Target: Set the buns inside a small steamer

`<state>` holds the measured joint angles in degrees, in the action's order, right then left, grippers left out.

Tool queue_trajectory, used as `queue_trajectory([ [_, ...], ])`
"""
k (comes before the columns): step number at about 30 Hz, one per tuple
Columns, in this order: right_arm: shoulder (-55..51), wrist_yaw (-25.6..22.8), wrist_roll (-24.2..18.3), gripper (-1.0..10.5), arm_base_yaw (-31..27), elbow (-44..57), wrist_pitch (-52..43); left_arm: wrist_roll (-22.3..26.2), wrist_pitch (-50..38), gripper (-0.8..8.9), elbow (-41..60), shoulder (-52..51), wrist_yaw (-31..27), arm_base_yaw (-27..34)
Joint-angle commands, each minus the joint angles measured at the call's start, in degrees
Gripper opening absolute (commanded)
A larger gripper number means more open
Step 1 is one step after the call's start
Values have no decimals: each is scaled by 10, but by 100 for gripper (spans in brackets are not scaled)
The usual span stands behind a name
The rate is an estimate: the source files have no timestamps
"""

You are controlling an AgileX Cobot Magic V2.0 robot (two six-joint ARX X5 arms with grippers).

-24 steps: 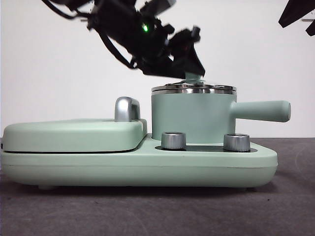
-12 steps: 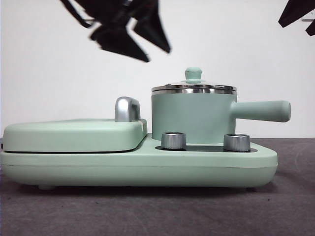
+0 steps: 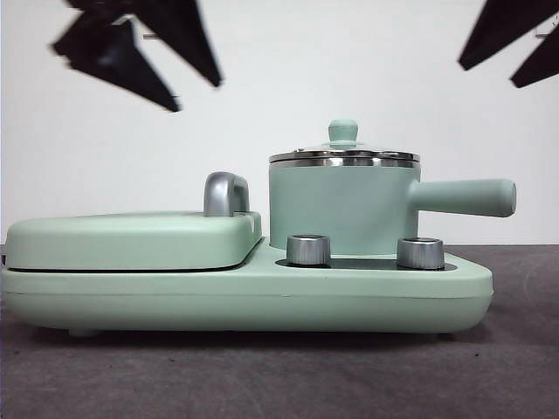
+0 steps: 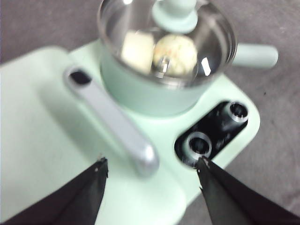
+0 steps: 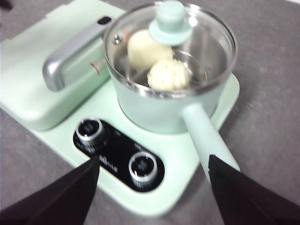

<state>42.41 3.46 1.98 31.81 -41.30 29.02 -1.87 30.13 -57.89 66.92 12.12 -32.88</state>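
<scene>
The left pincer (image 3: 131,65) has lifted clear of the steamer (image 3: 341,205), jaws apart. Both buns (image 5: 161,72) sit inside under the lid (image 5: 171,23). The right pincer (image 5: 154,176) hangs spread above its handle.

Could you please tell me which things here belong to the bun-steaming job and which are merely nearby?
Job: smooth bun and pleated bun, both inside the small steamer under its glass lid.
Nearby: grill plate, chrome handle, two knobs.

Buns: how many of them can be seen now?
2, both inside the small steamer under its glass lid: the smooth bun and the pleated bun, side by side.
</scene>
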Motion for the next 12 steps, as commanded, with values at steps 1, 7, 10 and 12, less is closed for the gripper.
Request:
queue_trajectory([
  [1,17,3,6,370,3,-3,-34,-20,-12,312,45,-50,-3,8],
  [7,45,28,7,370,4,-3,-85,-81,-37,312,137,-176,-26,36],
  [10,49,41,6,370,4,-3,-94,-95,-40,312,151,-211,-37,42],
  [12,47,51,8,370,4,-3,-95,-99,-39,312,151,-222,-37,42],
])
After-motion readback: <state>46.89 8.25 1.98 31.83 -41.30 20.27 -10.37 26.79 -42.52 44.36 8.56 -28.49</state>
